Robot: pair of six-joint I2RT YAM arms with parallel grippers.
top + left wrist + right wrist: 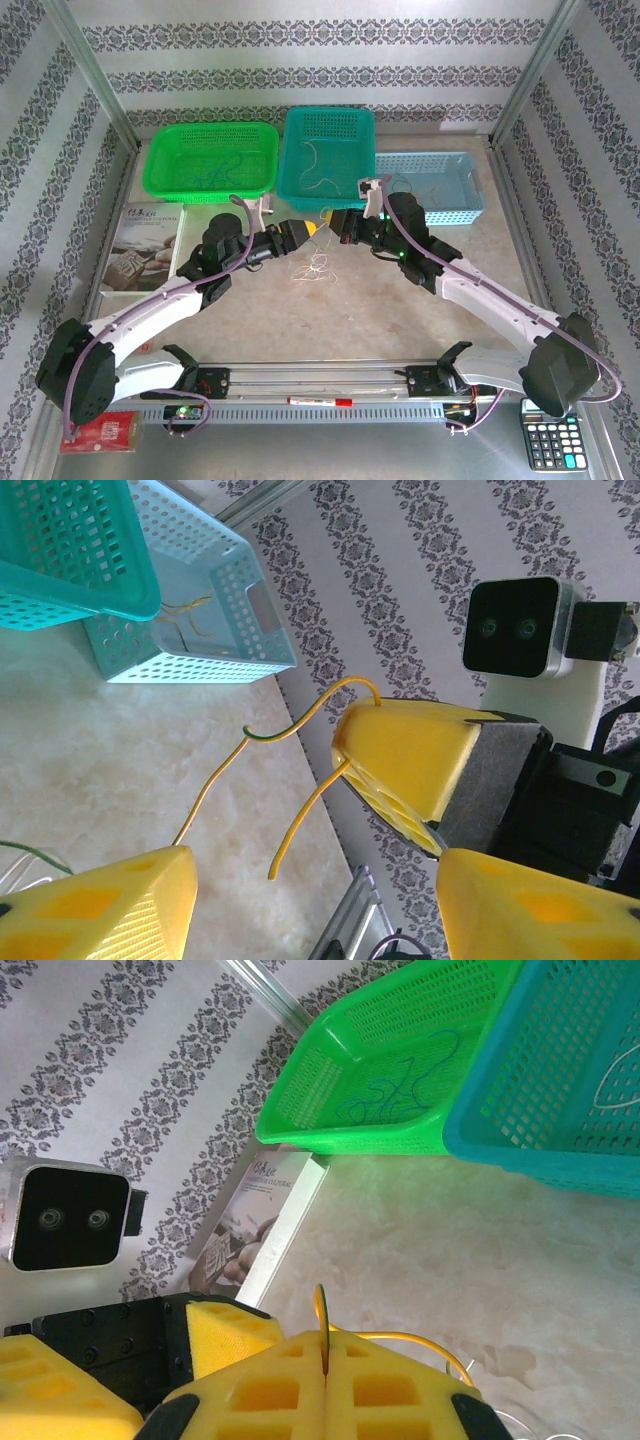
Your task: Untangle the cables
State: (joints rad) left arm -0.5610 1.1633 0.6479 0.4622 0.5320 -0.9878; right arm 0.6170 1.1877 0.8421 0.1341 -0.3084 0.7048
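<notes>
Your right jaws are pressed together on one yellow cable (395, 1337), holding its end up clear of the rest. Your left jaws stand apart just left of them, with the cable's short free end reaching toward the gap between the pads, probably so you can take a second hold and draw it free. The remaining tangle (318, 266) lies on the surface (380, 320) below, between both arms.

Bright, diffuse light leaves only faint, soft shadows on the table (400, 320). The top view looks slightly washed out; the wrist views are sharp, even the thin cable (216, 785).
</notes>
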